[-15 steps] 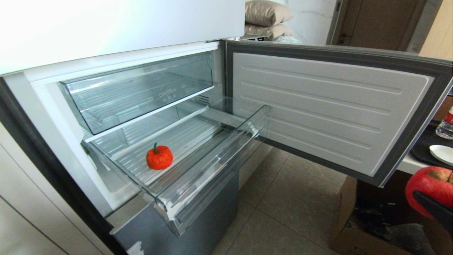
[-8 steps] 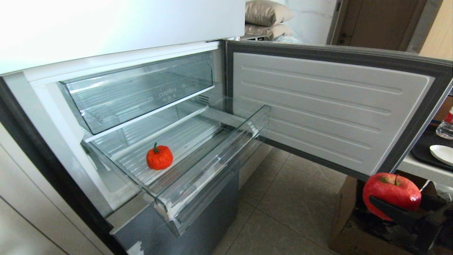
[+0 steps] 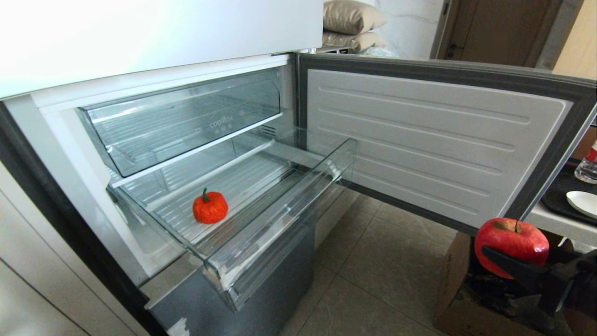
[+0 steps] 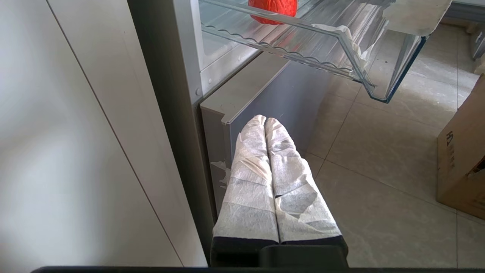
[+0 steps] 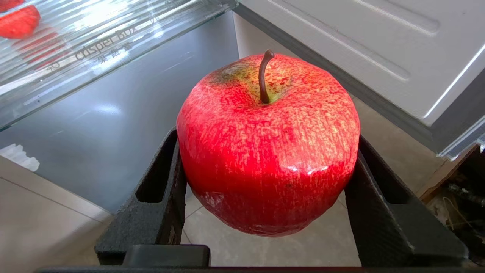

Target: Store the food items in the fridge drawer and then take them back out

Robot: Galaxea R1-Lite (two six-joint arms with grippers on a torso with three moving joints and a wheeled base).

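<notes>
Tiled floor lies below the open drawer point(image 3: 280, 219). Right gripper point(image 5: 265, 182) pinches a glossy, stiff apple point(image 5: 269, 144) by its sides; likely slippery.

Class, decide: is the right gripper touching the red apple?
Touching. The right wrist view shows the right gripper with both fingers pressed against the apple's sides.

A home kitchen: an open fridge point(image 3: 163, 46) with clear drawers point(image 3: 261, 210), tiled floor point(image 3: 382, 270), pillows point(image 3: 350, 18) stacked at 12 o'clock, a cardboard box point(image 3: 454, 284) at 4 o'clock.
</notes>
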